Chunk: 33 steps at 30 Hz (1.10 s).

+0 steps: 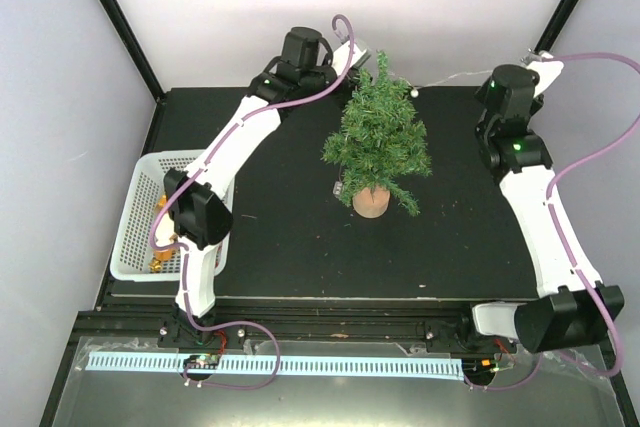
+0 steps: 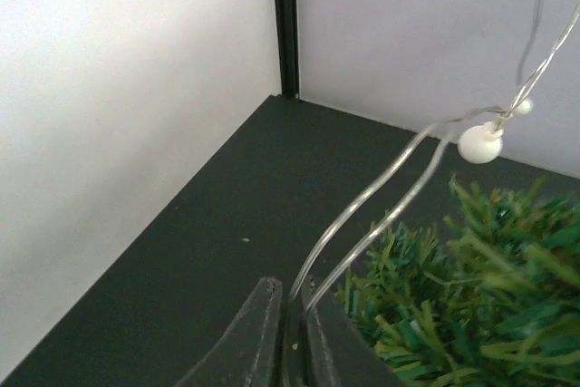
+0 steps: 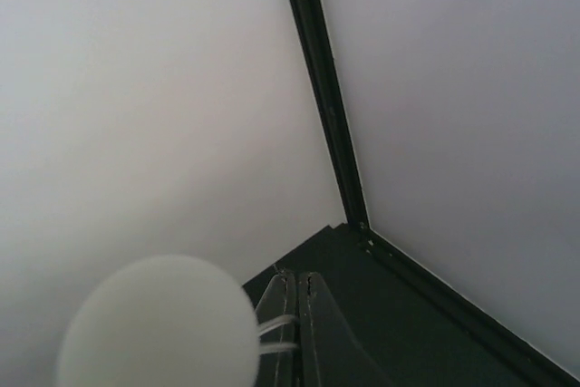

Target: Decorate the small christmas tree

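Clear wire [image 2: 379, 227] carrying a white bead [image 2: 479, 143] rises out of the left hand [image 2: 290, 298], whose fingers are pinched tight on the two strands. Just beside that hand, on its right and below the bead, stands the small christmas tree [image 1: 377, 142], upright on its tan stump in the middle of the black worktop [image 1: 280, 237]. Well off to the tree's other side, the right hand [image 3: 297, 280] is clamped on the same wire, with a blurred white ball [image 3: 159, 328] close against its fingers. A white basket [image 1: 165, 155] sits by the left arm's elbow.
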Motion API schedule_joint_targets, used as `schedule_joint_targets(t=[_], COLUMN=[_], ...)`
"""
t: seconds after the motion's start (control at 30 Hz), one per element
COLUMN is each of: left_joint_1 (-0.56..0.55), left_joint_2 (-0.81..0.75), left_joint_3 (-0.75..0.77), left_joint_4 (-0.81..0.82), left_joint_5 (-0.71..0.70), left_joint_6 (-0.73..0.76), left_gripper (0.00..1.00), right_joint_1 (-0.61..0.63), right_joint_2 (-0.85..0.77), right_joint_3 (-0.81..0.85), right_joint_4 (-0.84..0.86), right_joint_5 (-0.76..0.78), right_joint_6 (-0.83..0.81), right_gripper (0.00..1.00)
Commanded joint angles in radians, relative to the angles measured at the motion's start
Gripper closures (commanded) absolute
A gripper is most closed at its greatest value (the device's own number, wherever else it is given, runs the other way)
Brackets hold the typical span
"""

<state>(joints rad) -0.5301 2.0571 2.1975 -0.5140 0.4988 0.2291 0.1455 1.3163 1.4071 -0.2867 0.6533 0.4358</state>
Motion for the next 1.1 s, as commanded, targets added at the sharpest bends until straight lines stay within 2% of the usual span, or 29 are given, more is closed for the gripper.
schedule_joint_targets(t=[0.0, 0.07, 0.17, 0.2, 0.37, 0.57, 0.63, 0.83, 0.87, 1.07], left_joint_1=[-0.017, -0.017, -0.017, -0.017, -0.012, 0.015, 0.025, 0.063, 0.068, 0.079], left_joint_2=[0.027, 0.027, 0.020, 0.017, 0.008, -0.014, -0.027, -0.098, -0.119, -0.261], left_joint_3=[0.045, 0.044, 0.043, 0.039, 0.036, 0.033, 0.033, 0.017, 0.002, -0.064], left_joint_4=[-0.014, -0.010, -0.004, 0.000, 0.015, 0.023, 0.031, 0.055, 0.061, 0.016], left_joint_5=[-0.059, -0.076, -0.104, -0.113, -0.185, -0.241, -0.277, -0.418, -0.432, -0.389], left_joint_6=[0.014, 0.013, 0.005, 0.003, -0.003, 0.003, 0.015, 0.036, 0.041, 0.091], left_gripper=[0.87, 0.80, 0.50, 0.44, 0.22, 0.20, 0.12, 0.10, 0.04, 0.01], right_joint_1=[-0.004, -0.005, -0.006, -0.006, -0.006, -0.002, -0.003, 0.010, 0.021, 0.129], right_joint_2=[-0.067, -0.067, -0.053, -0.054, -0.067, -0.151, -0.188, -0.301, -0.314, -0.368], right_joint_3=[-0.082, -0.100, -0.119, -0.130, -0.176, -0.228, -0.241, -0.273, -0.272, -0.292], right_joint_4=[-0.030, -0.053, -0.082, -0.084, -0.086, -0.082, -0.099, -0.156, -0.175, -0.276], right_joint_5=[0.062, 0.079, 0.107, 0.109, 0.070, 0.042, 0.039, 0.037, 0.043, 0.107], right_joint_6=[0.063, 0.065, 0.073, 0.080, 0.116, 0.131, 0.140, 0.148, 0.150, 0.151], right_gripper=[0.99, 0.99, 0.99, 0.99, 0.99, 0.99, 0.99, 0.99, 0.99, 0.99])
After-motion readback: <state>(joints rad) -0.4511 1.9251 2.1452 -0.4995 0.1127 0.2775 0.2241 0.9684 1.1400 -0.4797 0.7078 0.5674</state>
